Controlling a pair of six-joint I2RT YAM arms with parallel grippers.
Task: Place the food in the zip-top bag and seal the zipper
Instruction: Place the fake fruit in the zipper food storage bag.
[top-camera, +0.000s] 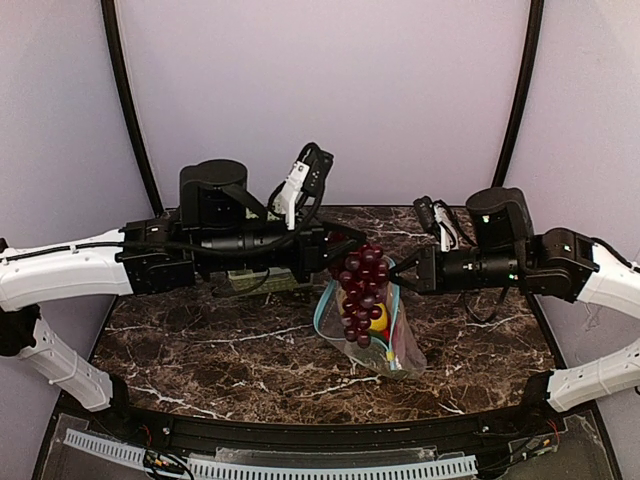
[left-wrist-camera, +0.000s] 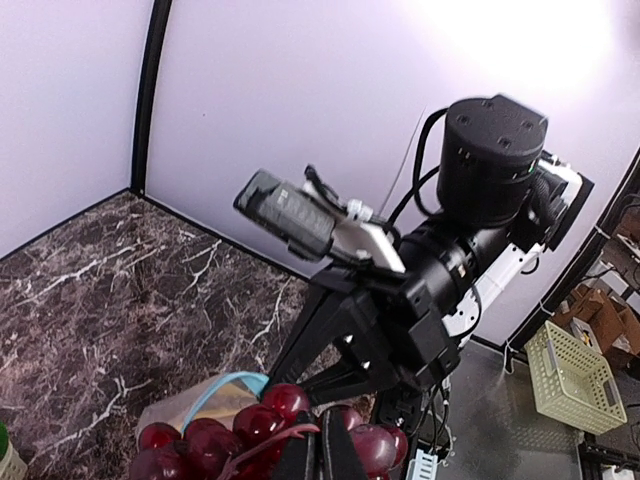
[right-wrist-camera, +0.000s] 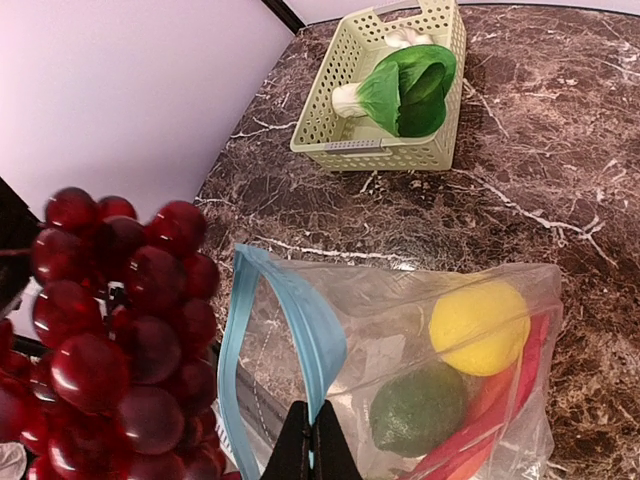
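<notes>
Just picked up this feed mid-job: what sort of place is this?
Probably a robot test booth, not a kitchen: plain pale walls close around a marble-look table, and the food looks like toys, such as the grapes.

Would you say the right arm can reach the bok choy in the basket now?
Probably not: the right hand is shut on the rim of the bag, and the left arm, holding grapes, stretches over the basket.

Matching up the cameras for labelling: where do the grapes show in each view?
Top external: grapes at centre, over the bag.
Left wrist: bottom edge, around the left gripper.
Right wrist: far left edge.
Shared landmark: the light blue zipper.
</notes>
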